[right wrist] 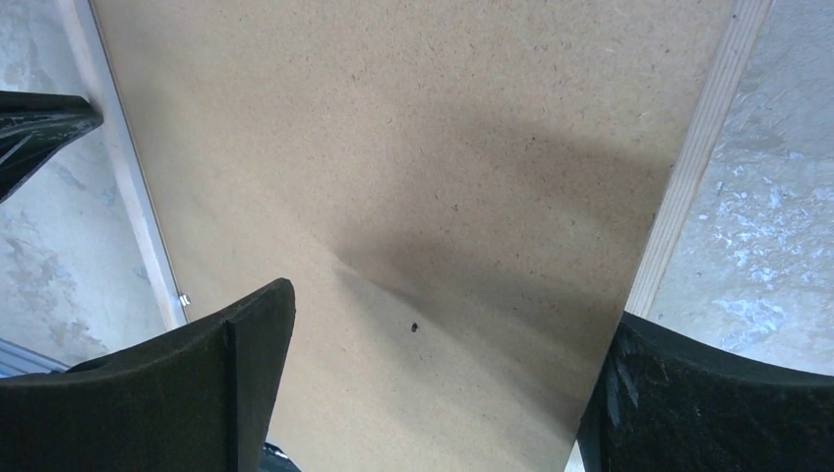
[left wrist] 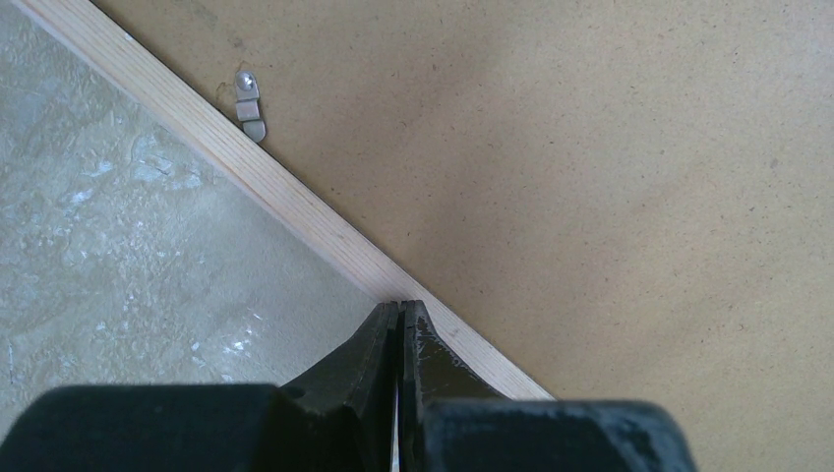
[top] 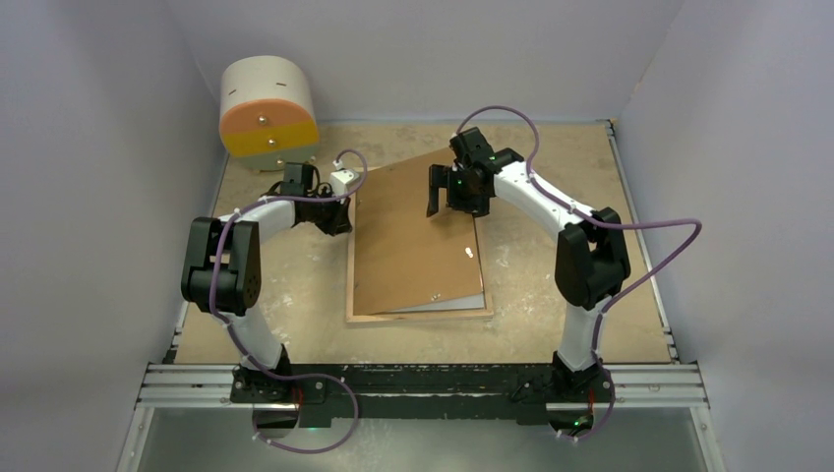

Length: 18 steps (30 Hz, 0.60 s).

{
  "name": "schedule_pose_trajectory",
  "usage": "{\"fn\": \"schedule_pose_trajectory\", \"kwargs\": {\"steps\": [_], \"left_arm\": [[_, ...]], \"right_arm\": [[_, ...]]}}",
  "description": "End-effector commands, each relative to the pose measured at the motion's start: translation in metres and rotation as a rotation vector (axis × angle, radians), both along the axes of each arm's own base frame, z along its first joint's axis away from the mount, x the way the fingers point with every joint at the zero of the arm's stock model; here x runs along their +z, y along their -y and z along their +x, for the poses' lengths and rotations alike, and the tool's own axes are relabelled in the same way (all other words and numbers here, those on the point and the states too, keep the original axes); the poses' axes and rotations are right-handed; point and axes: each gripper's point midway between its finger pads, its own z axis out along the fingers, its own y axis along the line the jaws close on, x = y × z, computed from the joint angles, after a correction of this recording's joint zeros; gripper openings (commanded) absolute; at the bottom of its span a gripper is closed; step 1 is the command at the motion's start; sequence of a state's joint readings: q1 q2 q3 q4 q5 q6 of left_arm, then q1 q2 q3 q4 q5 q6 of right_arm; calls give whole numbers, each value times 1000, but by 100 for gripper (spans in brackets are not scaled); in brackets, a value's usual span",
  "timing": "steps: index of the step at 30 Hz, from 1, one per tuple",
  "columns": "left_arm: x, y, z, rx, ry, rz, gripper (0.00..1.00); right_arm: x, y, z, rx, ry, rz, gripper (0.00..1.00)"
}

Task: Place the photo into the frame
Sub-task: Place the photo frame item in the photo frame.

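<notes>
Photo (top: 457,304), seemingly the pale sliver under the backing board (top: 413,246) below the wide-open right gripper (right wrist: 454,305), lies in the frame (top: 351,265). It is probably thin, floppy and slick, so pinch a free edge. Shut, the left gripper (left wrist: 400,310) has its tips at the frame's rim.

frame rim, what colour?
The frame has a pale natural-wood rim with fine grain; clearest in the left wrist view.
</notes>
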<state>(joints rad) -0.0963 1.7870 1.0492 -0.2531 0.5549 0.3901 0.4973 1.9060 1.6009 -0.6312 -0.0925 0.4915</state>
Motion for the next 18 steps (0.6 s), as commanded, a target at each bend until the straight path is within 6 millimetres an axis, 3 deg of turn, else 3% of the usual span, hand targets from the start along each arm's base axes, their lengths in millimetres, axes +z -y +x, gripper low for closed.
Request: {"fn": "schedule_pose_trajectory", "kwargs": {"steps": [1, 14, 18], "left_arm": [[-37, -27, -19, 22, -89, 127, 0], [-38, -28, -20, 26, -95, 129, 0], [-37, -29, -19, 27, -95, 132, 0]], "right_arm": [[25, 8, 3, 5, 65, -32, 99], [25, 17, 7, -2, 80, -65, 99], [35, 27, 16, -17, 121, -120, 99]]}}
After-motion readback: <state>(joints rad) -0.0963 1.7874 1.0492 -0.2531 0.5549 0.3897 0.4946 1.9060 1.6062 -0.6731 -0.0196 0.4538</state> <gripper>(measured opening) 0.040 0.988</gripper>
